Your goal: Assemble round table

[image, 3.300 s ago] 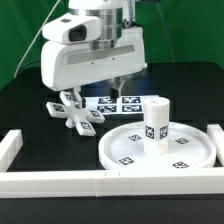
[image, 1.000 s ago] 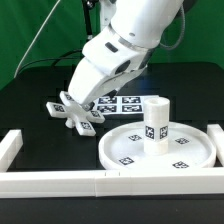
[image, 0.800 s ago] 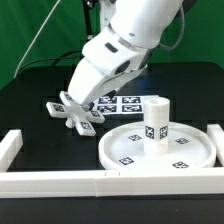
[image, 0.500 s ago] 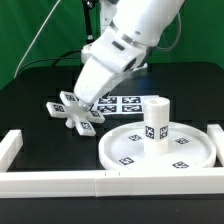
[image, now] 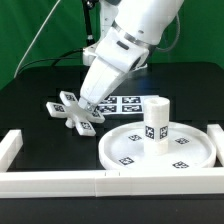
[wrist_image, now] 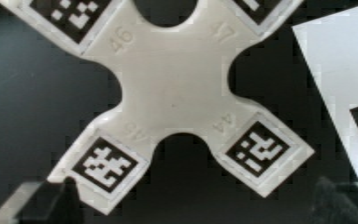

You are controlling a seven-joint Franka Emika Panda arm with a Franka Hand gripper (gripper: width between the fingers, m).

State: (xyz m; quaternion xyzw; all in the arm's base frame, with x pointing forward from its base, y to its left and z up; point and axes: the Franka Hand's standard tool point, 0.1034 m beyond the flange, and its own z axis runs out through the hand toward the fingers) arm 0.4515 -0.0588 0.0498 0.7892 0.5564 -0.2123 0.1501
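The white cross-shaped base [image: 75, 112] rests tilted on the black table at the exterior view's left, with tags on its arms. It fills the wrist view [wrist_image: 176, 95]. My gripper [image: 89, 104] hangs tilted just above the base's arm nearest the marker board. In the wrist view the gripper [wrist_image: 190, 215] is open: dark fingertips [wrist_image: 34, 205] stand wide apart with two of the base's arms between them, not touching the base. The round disc [image: 190, 150] lies at the front right. The short cylindrical leg [image: 156, 120] stands upright on its hub.
The marker board [image: 122, 102] lies behind the base and shows at the wrist view's edge [wrist_image: 345, 60]. The long white rail frame [image: 90, 181] runs along the front, with end pieces at the left [image: 10, 148] and right [image: 216, 135].
The arm has tilted from upright and swung down over the cross-shaped base. In the last second it drew slightly down. The parts have not moved.
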